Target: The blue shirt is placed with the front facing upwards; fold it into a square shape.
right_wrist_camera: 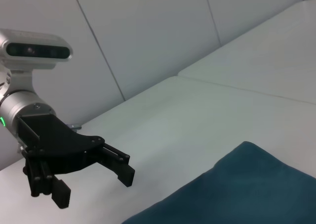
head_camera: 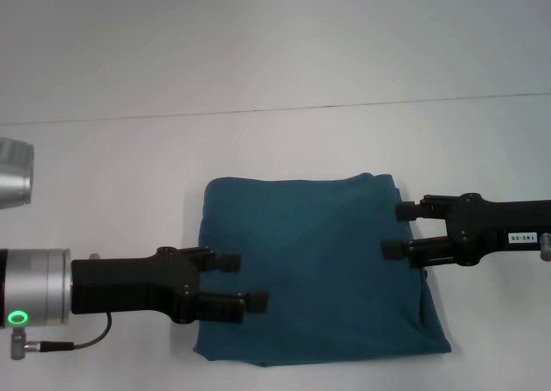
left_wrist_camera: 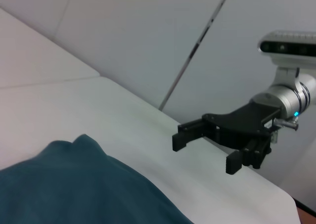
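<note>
Left gripper (head_camera: 238, 281): reaches in from the left over the shirt's left edge, fingers spread with nothing between them. The right wrist view shows it (right_wrist_camera: 96, 172) lifted above the bench.
Blue shirt (head_camera: 314, 266): lies folded into a rough square near the middle of the bench (head_camera: 258, 55), towards the near edge. No lettering shows on it. Its near right corner juts out a little, and the far edge is slightly rounded.
Right gripper (head_camera: 399, 230): comes in from the right over the shirt's right edge, fingers spread and empty. The left wrist view shows it (left_wrist_camera: 205, 150) hanging clear of the surface.
Stage: by my reading the folding looks nearly or fully done, with only tidying left.
Risk: if either gripper drops or pulls sideways while so close to the cloth, a finger could catch the top layer and drag the fold open. The loose near right corner seems likeliest to snag.
Open room: bare bench stretches well beyond the shirt's far edge and to both sides. The near side is tight, as the shirt sits close to the bench's near edge.
</note>
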`<state>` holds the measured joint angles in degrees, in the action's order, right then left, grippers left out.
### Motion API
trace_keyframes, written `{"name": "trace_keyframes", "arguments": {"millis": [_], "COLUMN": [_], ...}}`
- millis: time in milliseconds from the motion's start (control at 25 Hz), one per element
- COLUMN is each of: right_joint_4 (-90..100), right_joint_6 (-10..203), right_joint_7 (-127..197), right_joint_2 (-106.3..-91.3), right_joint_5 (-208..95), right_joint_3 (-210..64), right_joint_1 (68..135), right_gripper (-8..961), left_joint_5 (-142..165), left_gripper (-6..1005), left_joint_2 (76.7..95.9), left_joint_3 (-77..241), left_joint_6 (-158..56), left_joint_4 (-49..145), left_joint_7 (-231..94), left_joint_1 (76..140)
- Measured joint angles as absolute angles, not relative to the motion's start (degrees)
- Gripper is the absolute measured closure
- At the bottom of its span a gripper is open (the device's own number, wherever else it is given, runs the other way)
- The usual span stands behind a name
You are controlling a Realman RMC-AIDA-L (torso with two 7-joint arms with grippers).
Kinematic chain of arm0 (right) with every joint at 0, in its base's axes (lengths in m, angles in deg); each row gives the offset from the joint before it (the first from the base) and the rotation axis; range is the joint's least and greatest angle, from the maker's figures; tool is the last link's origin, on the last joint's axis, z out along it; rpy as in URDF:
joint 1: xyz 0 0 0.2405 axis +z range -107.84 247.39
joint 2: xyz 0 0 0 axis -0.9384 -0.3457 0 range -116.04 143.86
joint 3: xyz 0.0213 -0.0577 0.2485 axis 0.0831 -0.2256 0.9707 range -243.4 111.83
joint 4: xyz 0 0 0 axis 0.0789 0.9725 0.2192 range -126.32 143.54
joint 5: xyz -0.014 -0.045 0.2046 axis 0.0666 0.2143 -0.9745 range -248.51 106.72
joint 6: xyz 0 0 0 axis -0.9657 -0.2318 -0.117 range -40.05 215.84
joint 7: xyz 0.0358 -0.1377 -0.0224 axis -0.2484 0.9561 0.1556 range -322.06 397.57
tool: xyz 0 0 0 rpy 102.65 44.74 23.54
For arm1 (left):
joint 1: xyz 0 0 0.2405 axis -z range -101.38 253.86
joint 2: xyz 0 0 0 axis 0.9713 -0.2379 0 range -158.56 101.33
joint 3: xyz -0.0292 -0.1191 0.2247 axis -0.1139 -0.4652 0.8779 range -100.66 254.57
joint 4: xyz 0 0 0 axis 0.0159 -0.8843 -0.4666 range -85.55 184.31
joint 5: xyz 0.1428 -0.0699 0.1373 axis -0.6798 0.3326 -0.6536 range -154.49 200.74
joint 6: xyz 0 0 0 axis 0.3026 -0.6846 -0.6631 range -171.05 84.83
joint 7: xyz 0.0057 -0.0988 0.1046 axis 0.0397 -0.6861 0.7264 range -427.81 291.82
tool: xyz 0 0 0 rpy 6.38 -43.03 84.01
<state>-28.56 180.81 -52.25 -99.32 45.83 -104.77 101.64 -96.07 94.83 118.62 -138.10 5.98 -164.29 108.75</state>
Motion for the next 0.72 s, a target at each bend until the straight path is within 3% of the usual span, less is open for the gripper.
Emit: {"name": "trace_keyframes", "arguments": {"millis": [720], "right_joint_4": [-28.56], "right_joint_6": [181.03], "right_joint_7": [-52.61], "right_joint_2": [-99.37], "right_joint_5": [46.26], "right_joint_3": [-104.9], "right_joint_1": [101.77], "right_gripper": [23], "left_joint_5": [-96.32], "left_gripper": [62], "left_joint_2": [94.34], "left_joint_3": [118.97], "left_joint_6": [-138.46], "left_joint_4": [5.87], "left_joint_7": [-164.8], "left_joint_1": [109.02]}}
